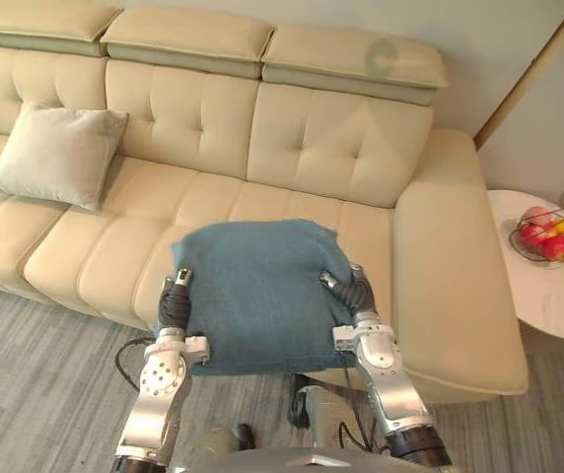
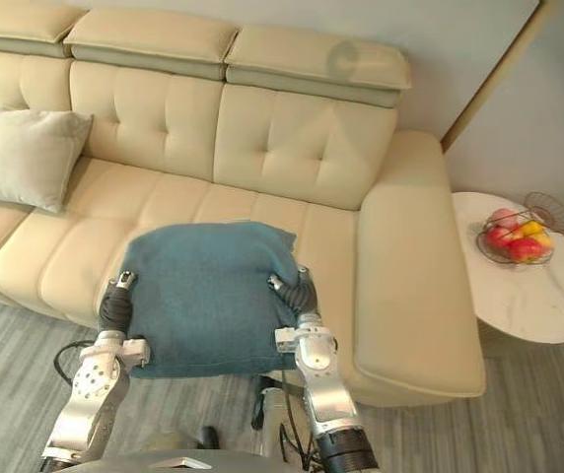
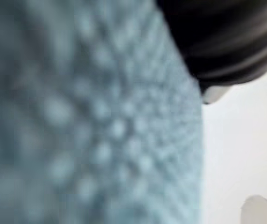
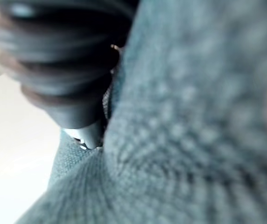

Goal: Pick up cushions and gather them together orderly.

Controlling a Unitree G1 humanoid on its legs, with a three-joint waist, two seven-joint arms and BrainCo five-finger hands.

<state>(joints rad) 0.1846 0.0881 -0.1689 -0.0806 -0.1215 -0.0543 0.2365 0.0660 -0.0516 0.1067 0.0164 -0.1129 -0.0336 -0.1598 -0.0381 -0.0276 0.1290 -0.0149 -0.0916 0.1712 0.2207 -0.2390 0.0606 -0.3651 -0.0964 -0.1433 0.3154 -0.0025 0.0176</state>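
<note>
Left hand (image 1: 175, 299): blue cushion's (image 1: 255, 296) left edge; grip unreadable.
Right hand (image 1: 349, 289): right edge; same.
Position: blue cushion over sofa's (image 1: 440, 276) near edge.
Why: two-sided squeeze probably carries it toward beige cushion (image 1: 55, 153), far left.

My left robot hand (image 1: 175, 301) and right robot hand (image 1: 357, 294) flank the near cushion (image 1: 257, 296); the far cushion (image 1: 55, 153) lies on the sofa (image 1: 341, 148), left.

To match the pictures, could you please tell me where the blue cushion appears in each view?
Left eye view: blue cushion low centre.
Right eye view: cushion low, left of centre.
Left wrist view: cushion close up.
Right wrist view: cushion close up.
Landmark in both eye views: fruit basket.
</note>
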